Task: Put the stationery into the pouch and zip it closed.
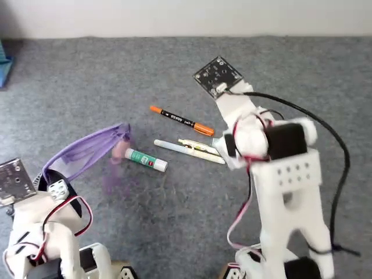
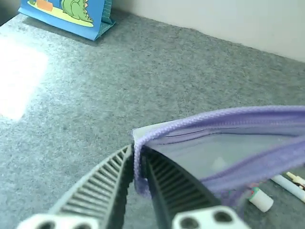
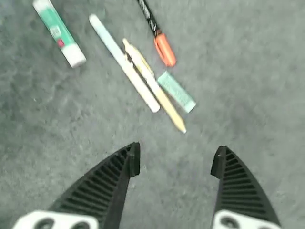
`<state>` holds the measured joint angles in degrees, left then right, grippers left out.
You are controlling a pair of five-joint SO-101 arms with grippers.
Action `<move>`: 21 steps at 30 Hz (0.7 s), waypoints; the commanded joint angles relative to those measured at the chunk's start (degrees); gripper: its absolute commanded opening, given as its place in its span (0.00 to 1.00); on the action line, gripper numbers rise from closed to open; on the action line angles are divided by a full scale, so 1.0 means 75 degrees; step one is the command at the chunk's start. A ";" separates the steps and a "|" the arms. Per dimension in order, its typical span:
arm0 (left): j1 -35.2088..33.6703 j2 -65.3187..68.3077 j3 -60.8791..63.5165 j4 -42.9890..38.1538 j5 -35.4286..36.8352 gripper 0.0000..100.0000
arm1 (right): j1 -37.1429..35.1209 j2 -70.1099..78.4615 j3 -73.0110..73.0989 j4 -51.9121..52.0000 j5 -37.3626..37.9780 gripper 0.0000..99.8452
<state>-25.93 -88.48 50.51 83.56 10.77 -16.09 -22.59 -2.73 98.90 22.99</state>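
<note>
A translucent purple pouch is held up off the grey table by its near end, its zipper mouth open; my left gripper is shut on the pouch rim. Beside it lie a green-and-white glue stick, an orange-capped black marker, a pale blue pen and a yellow pencil. My right gripper hangs open above the pens, with the pale blue pen, yellow pencil, small green eraser, marker and glue stick just beyond its fingertips.
A blue card box with a green dinosaur picture stands at the table's far left edge by the white wall. Grey felt covers the whole table, with open room to the right and behind the stationery.
</note>
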 commanded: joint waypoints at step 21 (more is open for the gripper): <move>-0.0094 0.0035 -0.0557 0.0035 0.0938 0.01 | -0.0451 0.4437 -0.0527 -0.3546 -0.0035 0.26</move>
<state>-26.11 -88.48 49.19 83.56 17.10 -18.90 8.79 -2.81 76.84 22.81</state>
